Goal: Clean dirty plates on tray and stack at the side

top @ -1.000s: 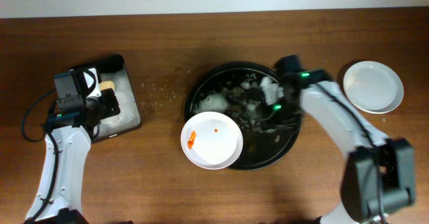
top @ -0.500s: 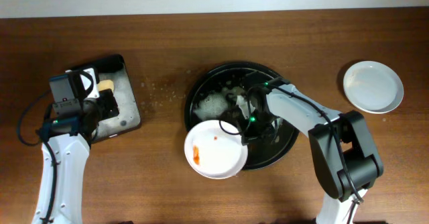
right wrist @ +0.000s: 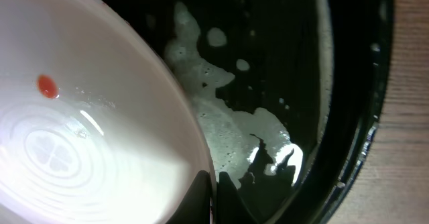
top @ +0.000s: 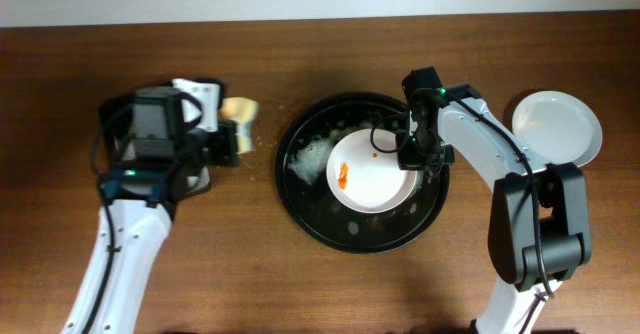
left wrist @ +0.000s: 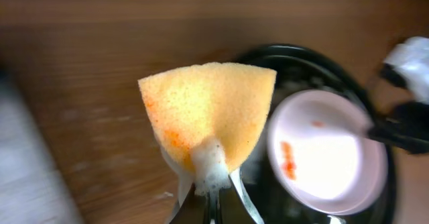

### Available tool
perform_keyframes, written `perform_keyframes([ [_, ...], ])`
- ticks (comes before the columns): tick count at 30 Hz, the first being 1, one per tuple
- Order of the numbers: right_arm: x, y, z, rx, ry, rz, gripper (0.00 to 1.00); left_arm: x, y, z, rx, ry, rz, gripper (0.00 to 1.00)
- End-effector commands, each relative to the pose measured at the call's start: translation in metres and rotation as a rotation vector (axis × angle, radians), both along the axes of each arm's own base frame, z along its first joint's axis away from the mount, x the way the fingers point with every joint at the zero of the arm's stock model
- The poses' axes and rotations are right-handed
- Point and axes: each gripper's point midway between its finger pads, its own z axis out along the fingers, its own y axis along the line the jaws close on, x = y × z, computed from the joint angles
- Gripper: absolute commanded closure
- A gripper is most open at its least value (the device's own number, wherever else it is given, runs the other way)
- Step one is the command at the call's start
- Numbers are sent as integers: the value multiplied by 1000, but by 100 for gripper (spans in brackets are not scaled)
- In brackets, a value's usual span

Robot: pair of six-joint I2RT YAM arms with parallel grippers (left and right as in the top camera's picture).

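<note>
The left tool [left wrist: 212, 196] is clamped on a yellow sponge [left wrist: 211, 113], foamy at its base, over the worktop [top: 240, 264]. To that tool's right lies the black tray [top: 300, 216], wet with foam. The right tool [top: 412, 157] pinches the rim of the sauce-smeared plate [top: 375, 182] lying inside the tray. A clean plate [top: 557, 127] rests on the worktop, to this tool's right.

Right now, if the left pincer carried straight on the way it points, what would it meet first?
Sponge first, probably the black tray at its near rim, then the smeared plate beyond; height is unclear, so it may clear the rim.
</note>
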Motion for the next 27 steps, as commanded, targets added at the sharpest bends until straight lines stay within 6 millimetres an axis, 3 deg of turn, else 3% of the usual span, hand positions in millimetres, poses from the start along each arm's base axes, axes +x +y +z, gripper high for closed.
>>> perform_keyframes([
  [1,6,-9,12,-47,-41,-46,96,-10,-53,4,-113,54,-69,100],
  [4,4,-9,11,-50,-32,-45,96,-3,-99,-42,-159,186,-101,100],
  [6,4,-9,11,-50,-31,-45,96,3,-157,-68,-286,230,-236,100],
  [8,4,-9,11,-50,-31,-45,96,6,-199,-83,-375,228,-321,100],
  [12,4,-9,11,-50,-31,-44,96,-3,-249,-114,-431,240,-396,100],
  [17,4,-9,11,-50,-31,-44,96,4,-261,-148,-435,260,-350,100],
  [23,4,-9,11,-51,-31,-40,96,29,-246,-165,-365,199,-206,100],
  [27,3,-9,11,-54,-28,-40,96,36,-226,-177,-315,229,-130,100],
])
